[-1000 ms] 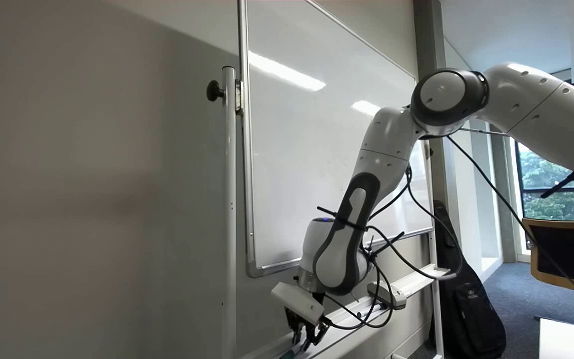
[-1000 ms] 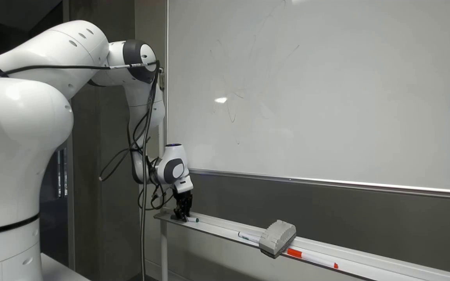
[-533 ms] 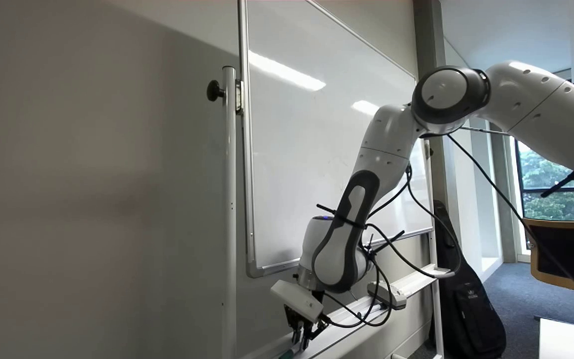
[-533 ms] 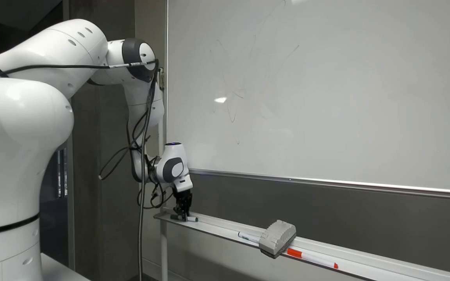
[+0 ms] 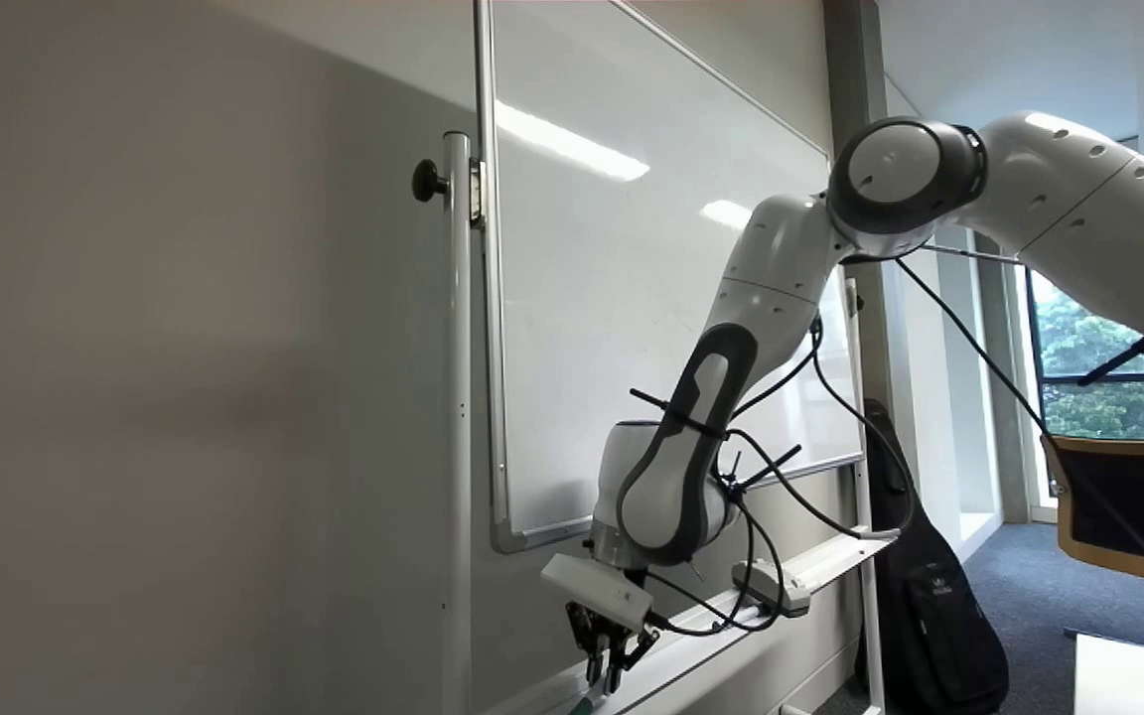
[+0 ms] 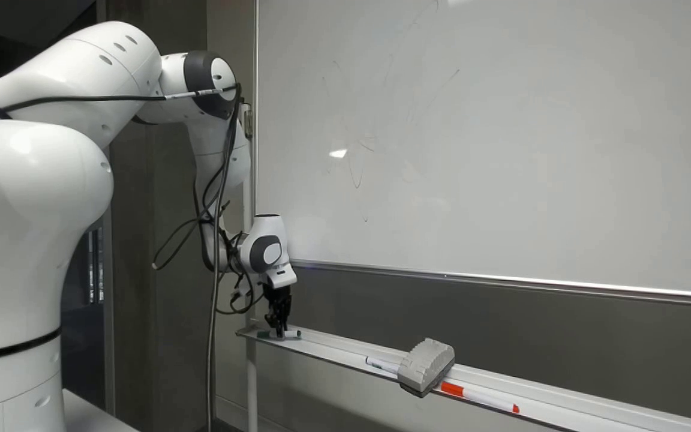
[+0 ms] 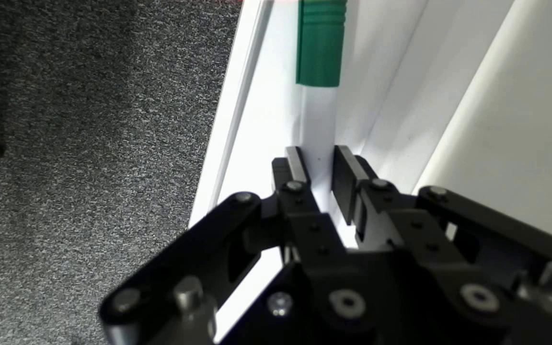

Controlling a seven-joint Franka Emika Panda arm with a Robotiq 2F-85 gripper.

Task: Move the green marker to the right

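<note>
Your tool [image 7: 319, 166] has the green marker [image 7: 320, 79] pinched well left of the eraser [image 6: 426, 366], so imo grab's done, rightward move isn't.

In an exterior view, hand [image 6: 281, 333] at left end of bench [image 6: 333, 354], marker [image 6: 293, 334] in its grasp. Rightward along bench: second marker [image 6: 382, 364], eraser [image 6: 426, 366] partly hiding it, third marker [image 6: 482, 396] right of eraser. Board [image 6: 501, 150] above and behind bench.

One robot arm [image 5: 769, 260], one gripper [image 7: 319, 151] and its two fingers [image 7: 298, 165] are pictured with three markers [image 7: 319, 103], one eraser [image 6: 426, 366], one tray [image 6: 341, 354] and one whiteboard [image 6: 501, 150], while one chair [image 5: 1125, 497] and one black bag [image 5: 932, 606] are also counted in an exterior view.
</note>
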